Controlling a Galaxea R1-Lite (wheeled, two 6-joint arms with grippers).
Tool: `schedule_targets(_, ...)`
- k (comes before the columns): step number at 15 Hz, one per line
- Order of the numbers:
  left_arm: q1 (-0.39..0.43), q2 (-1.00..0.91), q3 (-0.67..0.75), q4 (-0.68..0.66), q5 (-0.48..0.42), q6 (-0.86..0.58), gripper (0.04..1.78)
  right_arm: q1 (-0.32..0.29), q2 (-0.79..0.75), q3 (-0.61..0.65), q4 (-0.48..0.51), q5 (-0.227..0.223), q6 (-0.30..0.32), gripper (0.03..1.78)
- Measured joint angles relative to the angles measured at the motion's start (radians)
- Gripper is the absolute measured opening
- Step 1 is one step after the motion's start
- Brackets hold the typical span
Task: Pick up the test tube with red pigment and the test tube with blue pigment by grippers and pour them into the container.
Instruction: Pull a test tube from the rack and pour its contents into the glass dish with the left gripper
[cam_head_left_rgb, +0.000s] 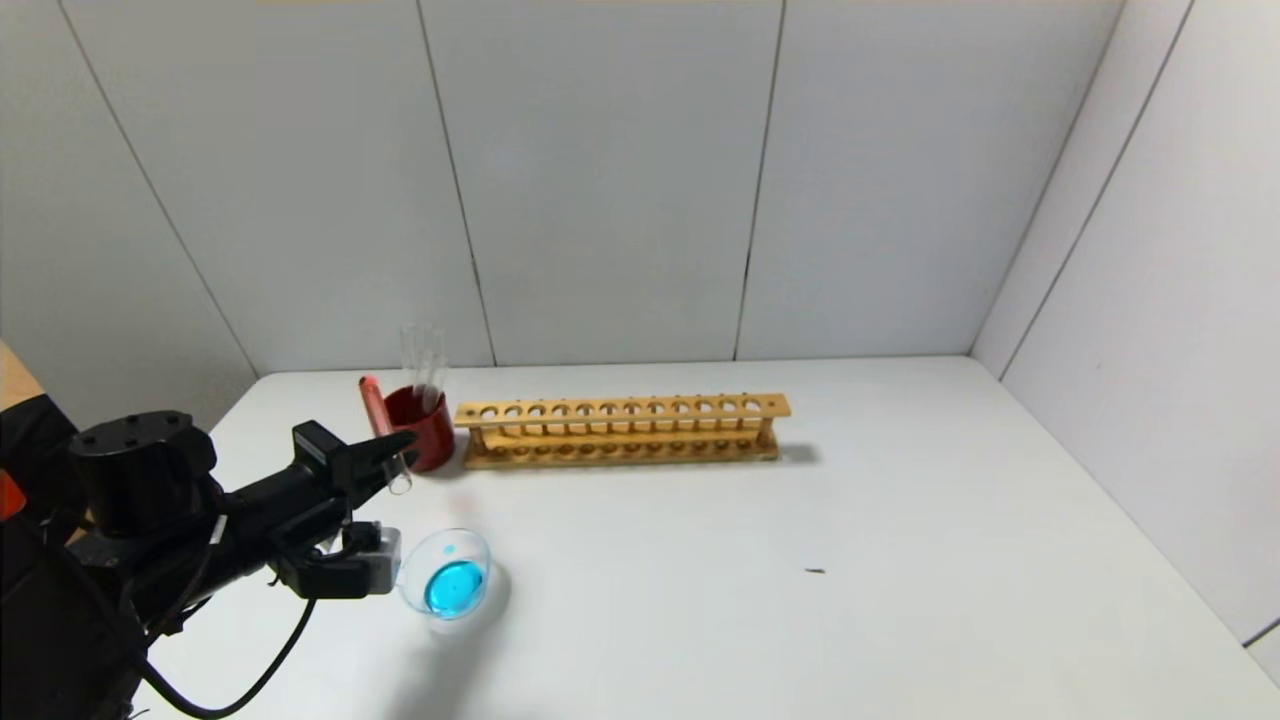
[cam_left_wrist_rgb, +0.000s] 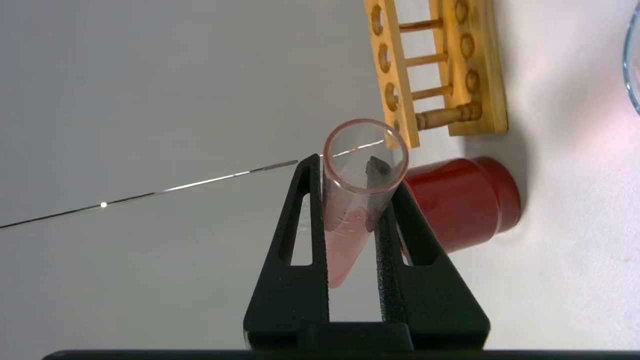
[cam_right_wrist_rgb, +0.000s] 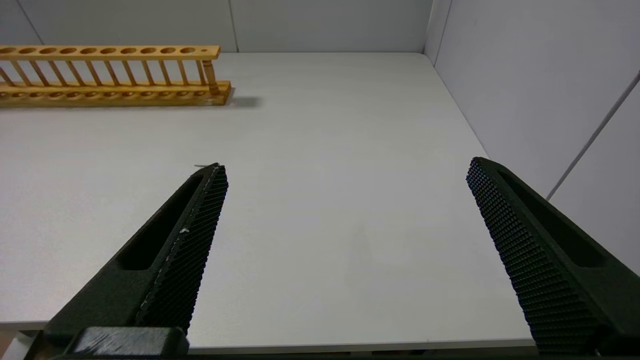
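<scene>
The left gripper (cam_head_left_rgb: 398, 455) is clamped on the test tube with red pigment (cam_head_left_rgb: 383, 428), long way nearly level; the container (cam_head_left_rgb: 447, 574) sits just nearer and right, blue already inside; the right gripper (cam_right_wrist_rgb: 345, 172) waits wide apart over the bench (cam_head_left_rgb: 800, 560).

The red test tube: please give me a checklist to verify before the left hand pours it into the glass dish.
1. Grip: left hand shut on the test tube with red pigment: ok.
2. Red liquid present in the tube: ok.
3. Tube mouth over the container: not ok; in the head view the tube is beside the red cup, behind the dish.
4. Dish already holds blue liquid: ok.
5. Wooden rack stands away from the dish: ok.
6. Right hand open, holding nothing, apart from the dish: ok.
</scene>
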Motion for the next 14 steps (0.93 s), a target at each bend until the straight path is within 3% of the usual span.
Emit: schedule_targets(14, -0.002, 0.105, -0.054, 0.011, 0.005, 0.148, 0.31, 0.000, 0.000, 0.000, 0.000, 0.000, 0.000, 1.75)
